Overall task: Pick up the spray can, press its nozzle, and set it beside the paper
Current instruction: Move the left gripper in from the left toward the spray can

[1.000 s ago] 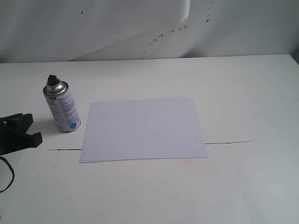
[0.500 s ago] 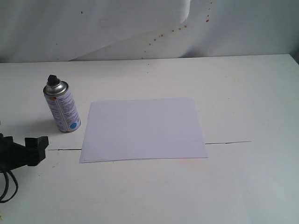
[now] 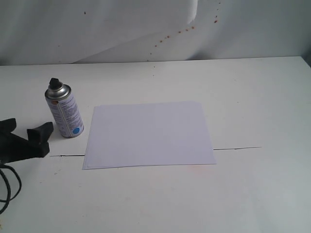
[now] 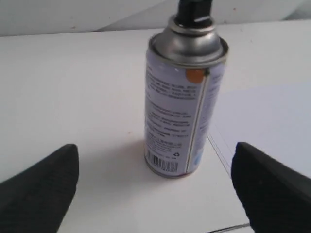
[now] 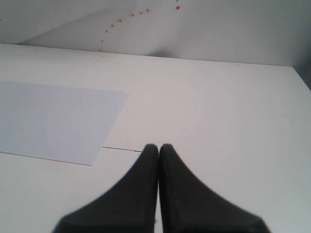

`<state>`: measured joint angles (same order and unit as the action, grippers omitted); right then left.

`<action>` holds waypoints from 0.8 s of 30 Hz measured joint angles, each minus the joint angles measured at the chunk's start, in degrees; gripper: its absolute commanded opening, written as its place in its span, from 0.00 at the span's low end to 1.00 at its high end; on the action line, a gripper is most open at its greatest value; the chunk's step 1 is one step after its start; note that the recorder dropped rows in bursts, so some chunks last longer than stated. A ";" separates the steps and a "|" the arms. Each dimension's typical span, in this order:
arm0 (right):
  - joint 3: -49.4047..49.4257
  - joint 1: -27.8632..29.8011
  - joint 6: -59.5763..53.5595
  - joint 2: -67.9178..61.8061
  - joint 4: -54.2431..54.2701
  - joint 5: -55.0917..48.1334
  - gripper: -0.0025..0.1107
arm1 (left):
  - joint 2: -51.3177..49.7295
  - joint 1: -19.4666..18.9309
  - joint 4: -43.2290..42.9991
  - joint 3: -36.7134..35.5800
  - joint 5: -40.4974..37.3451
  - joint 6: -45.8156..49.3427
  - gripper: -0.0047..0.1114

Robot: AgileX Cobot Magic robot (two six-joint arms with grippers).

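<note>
Black fingers of my left gripper (image 3: pixel 24 130) are hanging low over the white table (image 3: pixel 243 97) at the left edge of the exterior view, spread wide and gripping nothing. They are facing the spray can (image 3: pixel 65 114), which is showing between them in the left wrist view, clear of both. My right gripper (image 5: pixel 159 150) is sitting pressed closed and empty, aimed at the bare table beyond the paper's (image 3: pixel 148 133) corner. The can is standing upright just beside the sheet's left edge, long axis vertical, nozzle (image 3: pixel 55 83) on top, blue dot turned to the exterior camera. Compared with half a second ago, the left gripper is sitting farther up the table, nearer the can. Can and paper are lying where they were.
</note>
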<state>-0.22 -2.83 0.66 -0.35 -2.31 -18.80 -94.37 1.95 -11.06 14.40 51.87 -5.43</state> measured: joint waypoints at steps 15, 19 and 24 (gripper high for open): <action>0.00 0.00 0.00 0.00 0.00 0.00 0.02 | -6.37 -9.31 -23.29 2.79 4.31 2.64 0.73; 0.00 0.00 0.00 0.00 0.00 0.00 0.02 | -6.47 -12.64 -34.84 6.03 4.58 -3.75 0.73; 0.00 0.00 0.00 0.00 0.00 0.00 0.02 | -6.47 -16.23 -49.54 10.85 4.98 -11.70 0.73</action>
<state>-0.22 -2.83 0.66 -0.35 -2.31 -18.80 -100.84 -14.27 -60.60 25.25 56.84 -17.13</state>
